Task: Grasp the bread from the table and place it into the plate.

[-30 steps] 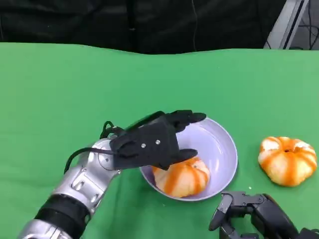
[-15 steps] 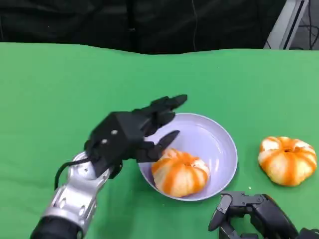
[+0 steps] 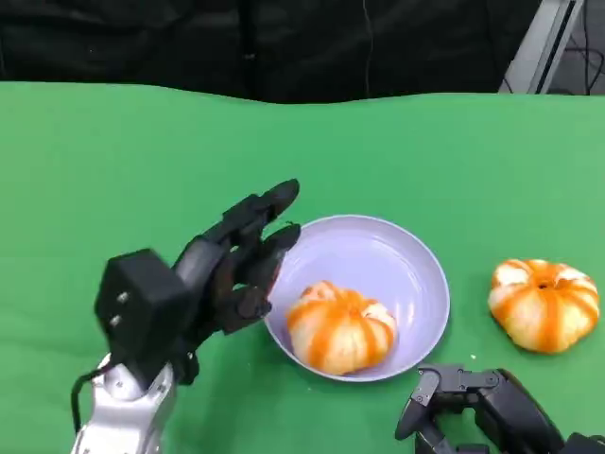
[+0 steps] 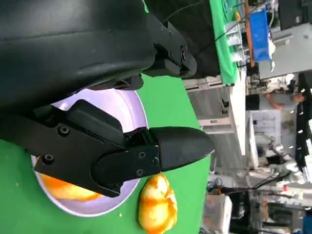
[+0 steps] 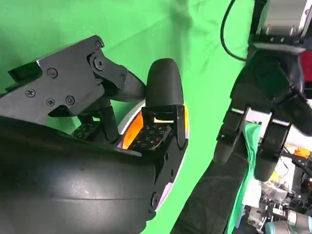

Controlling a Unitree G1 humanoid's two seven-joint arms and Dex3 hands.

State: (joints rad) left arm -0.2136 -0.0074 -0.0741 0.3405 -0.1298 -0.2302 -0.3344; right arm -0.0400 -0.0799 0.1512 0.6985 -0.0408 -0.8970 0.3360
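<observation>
A lavender plate point(image 3: 416, 270) sits near the middle of the green table, with one orange-and-white bread point(image 3: 340, 327) lying in its near part. A second bread point(image 3: 544, 305) lies on the cloth to the right of the plate. My left hand point(image 3: 210, 279) hovers just left of the plate, fingers spread and holding nothing. In the left wrist view its fingers point(image 4: 126, 161) reach over the plate point(image 4: 129, 109), with the second bread point(image 4: 157, 209) beyond. My right hand point(image 3: 477, 411) rests low at the near right, empty, fingers loosely bent.
Green cloth covers the table point(image 3: 113, 161), with a dark backdrop behind its far edge. A metal frame post point(image 3: 544, 43) stands at the back right. The right wrist view shows my left hand point(image 5: 268, 97) across the plate.
My left hand has drawn back from over the plate toward the left and near side, leaving the bread uncovered in the plate. The right hand has not moved.
</observation>
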